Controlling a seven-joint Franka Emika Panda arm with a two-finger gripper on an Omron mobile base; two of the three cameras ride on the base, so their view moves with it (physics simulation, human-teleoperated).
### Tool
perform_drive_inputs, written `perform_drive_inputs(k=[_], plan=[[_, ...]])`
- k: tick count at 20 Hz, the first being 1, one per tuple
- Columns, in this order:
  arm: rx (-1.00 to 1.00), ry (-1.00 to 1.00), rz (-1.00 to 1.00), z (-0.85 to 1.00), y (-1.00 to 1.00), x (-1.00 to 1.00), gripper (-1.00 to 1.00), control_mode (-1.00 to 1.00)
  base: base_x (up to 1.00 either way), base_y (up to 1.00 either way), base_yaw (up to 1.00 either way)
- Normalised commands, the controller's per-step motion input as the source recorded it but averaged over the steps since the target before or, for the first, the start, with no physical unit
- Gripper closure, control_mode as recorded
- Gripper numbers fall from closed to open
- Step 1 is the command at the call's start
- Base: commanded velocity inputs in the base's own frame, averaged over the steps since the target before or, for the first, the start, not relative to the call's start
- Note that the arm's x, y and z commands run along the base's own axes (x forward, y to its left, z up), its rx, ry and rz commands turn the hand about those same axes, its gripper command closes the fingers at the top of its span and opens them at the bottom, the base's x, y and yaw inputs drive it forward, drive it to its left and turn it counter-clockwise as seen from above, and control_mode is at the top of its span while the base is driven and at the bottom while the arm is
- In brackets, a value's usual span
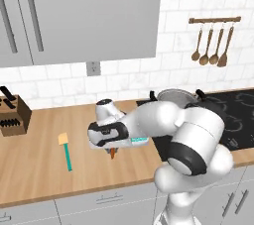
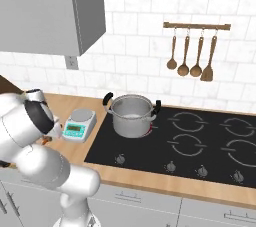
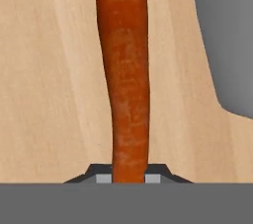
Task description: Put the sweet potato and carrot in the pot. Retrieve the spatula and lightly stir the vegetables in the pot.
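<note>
Clamping down low over the wooden counter [image 1: 44, 140], the gripper [image 3: 129, 176] is closed on the carrot [image 3: 123, 70] — in the hand view the orange root runs straight up from between the two finger tips, lying over the wood. In the left base view the carrot's tip is glimpsed under the hand, near the counter's front edge. The spatula [image 1: 65, 150] is seen lying flat on the counter to the left, apart from the hand. The pot [image 2: 131, 114] is stood on the cooktop's [image 2: 200, 146] back-left burner — the kitchen scale [image 2: 79, 125] just beside it on the counter.
</note>
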Motion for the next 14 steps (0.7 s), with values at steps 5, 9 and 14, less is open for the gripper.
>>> perform_drive_inputs(k=[5,9,14], plan=[[0.05,-0.28,-0.02,0.97,-0.44,-0.86,1.00,-1.00,0.00,0.00,0.00],[0.12,-0.20,-0.13,1.00,-0.87,-0.53,1.00,-1.00,0.00,0.00,0.00],[0.02,-0.06,-0.24,1.00,-1.00,-0.03,1.00,-1.00,0.00,0.00,0.00]])
